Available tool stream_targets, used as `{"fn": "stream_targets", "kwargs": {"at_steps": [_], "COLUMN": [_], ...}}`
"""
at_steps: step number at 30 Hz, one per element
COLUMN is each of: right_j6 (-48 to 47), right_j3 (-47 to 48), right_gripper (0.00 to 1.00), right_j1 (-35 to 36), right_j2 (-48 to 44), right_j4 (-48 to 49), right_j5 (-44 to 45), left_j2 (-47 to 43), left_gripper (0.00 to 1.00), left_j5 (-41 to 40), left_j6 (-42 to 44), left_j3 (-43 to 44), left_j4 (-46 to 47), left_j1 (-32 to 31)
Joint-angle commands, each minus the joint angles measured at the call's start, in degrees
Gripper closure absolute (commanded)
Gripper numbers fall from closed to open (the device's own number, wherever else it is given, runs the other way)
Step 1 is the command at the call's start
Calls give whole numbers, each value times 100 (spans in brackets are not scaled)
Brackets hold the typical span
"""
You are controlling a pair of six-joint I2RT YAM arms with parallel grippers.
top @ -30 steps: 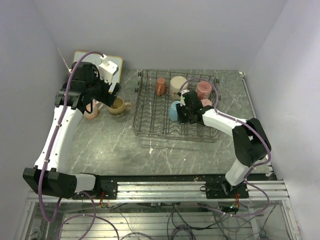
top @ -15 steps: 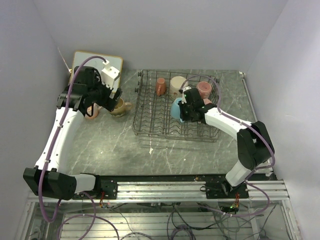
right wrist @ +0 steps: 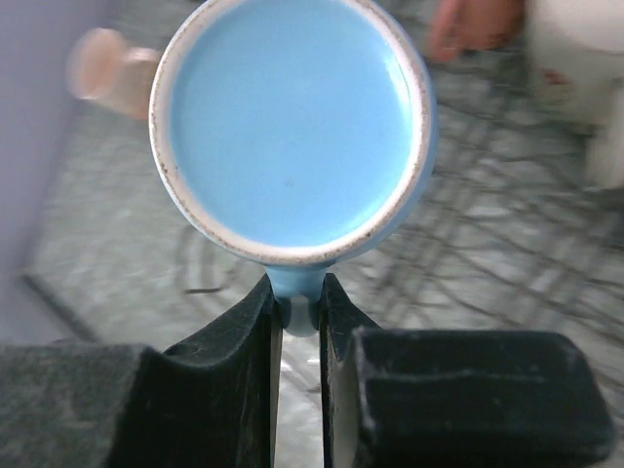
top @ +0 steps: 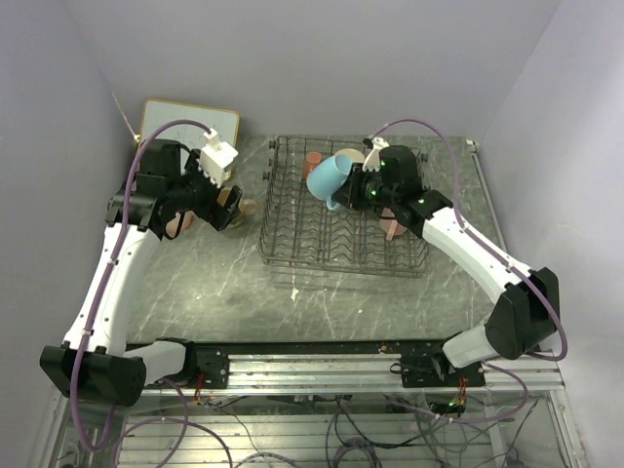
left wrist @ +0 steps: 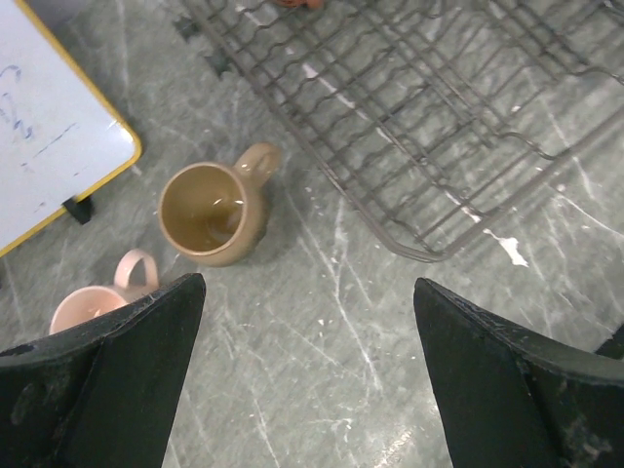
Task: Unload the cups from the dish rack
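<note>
My right gripper [top: 354, 190] is shut on the handle of a light blue mug [top: 328, 175] and holds it tilted in the air above the dark wire dish rack [top: 292, 244]. The right wrist view shows its fingers [right wrist: 297, 292] pinching the handle below the mug [right wrist: 292, 127]. A salmon mug [top: 312, 159], a cream mug [top: 353, 156] and a pink mug [top: 395, 227] sit in the rack. My left gripper [left wrist: 308, 283] is open and empty above the table, near a tan mug [left wrist: 207, 213] and a pink mug [left wrist: 93, 300] standing left of the rack.
A wood-framed whiteboard [top: 190, 122] leans at the back left, close behind the two mugs on the table. The rack's near corner [left wrist: 419, 249] lies just right of the left gripper. Grey walls close in both sides.
My right gripper has lifted the light blue mug up out of the rack and towards the back left. My left gripper has shifted right over the tan mug.
</note>
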Motion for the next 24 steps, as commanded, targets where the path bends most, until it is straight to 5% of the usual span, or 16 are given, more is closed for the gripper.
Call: {"fn": "stream_targets", "kwargs": {"at_steps": [1, 5, 12, 19, 24], "right_j6": [1591, 3449, 6268, 7699, 7779], "right_j3": [-207, -1033, -2091, -2247, -2194], "right_gripper": [100, 100, 100, 100, 100], "right_j1": [17, 15, 160, 847, 1261], "right_j2": [-432, -583, -355, 108, 230], "right_j4": [1478, 3591, 6905, 8758, 8839], "right_j5": [-1778, -3031, -3451, -3156, -2762], "left_j2": [-202, -369, -707, -1045, -1088], "left_gripper": [1, 1, 1, 0, 1], "left_j5": [973, 1309, 1711, 2140, 2459], "left_j6": [198, 207, -1, -571, -423], "left_j3": [-189, -299, -583, -947, -983], "left_j4": [58, 243, 894, 1993, 1603], "left_j1": [-30, -30, -30, -30, -39]}}
